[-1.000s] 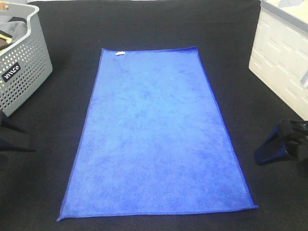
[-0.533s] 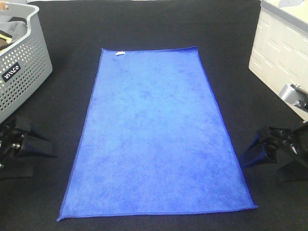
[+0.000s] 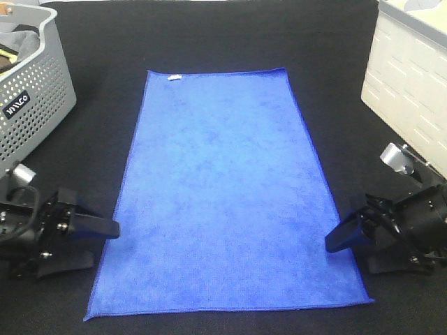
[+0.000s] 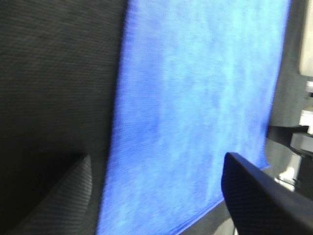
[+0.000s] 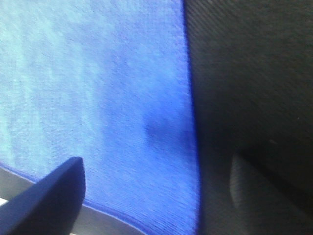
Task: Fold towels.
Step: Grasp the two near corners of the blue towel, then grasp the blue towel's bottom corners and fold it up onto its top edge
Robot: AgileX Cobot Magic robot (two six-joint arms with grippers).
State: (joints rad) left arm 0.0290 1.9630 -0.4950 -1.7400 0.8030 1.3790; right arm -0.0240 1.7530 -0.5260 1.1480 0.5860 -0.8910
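A blue towel (image 3: 223, 188) lies flat and spread out on the black table, with a small white tag (image 3: 174, 77) at its far edge. My left gripper (image 3: 94, 246) is open and low at the towel's left edge near the front corner. In the left wrist view (image 4: 156, 169) its jaws straddle that edge of the towel (image 4: 195, 98). My right gripper (image 3: 351, 256) is open at the towel's right edge near the front corner. In the right wrist view (image 5: 156, 169) its jaws straddle that edge of the towel (image 5: 98, 88). Neither gripper holds anything.
A grey perforated basket (image 3: 35, 98) with dark cloth inside stands at the far left. A white box (image 3: 408, 77) stands at the far right. The black tabletop (image 3: 209, 35) surrounds the towel. The right arm also shows in the left wrist view (image 4: 301, 142).
Both grippers have moved inward from the table's sides to the towel's left and right edges near the front corners. The towel has not moved.
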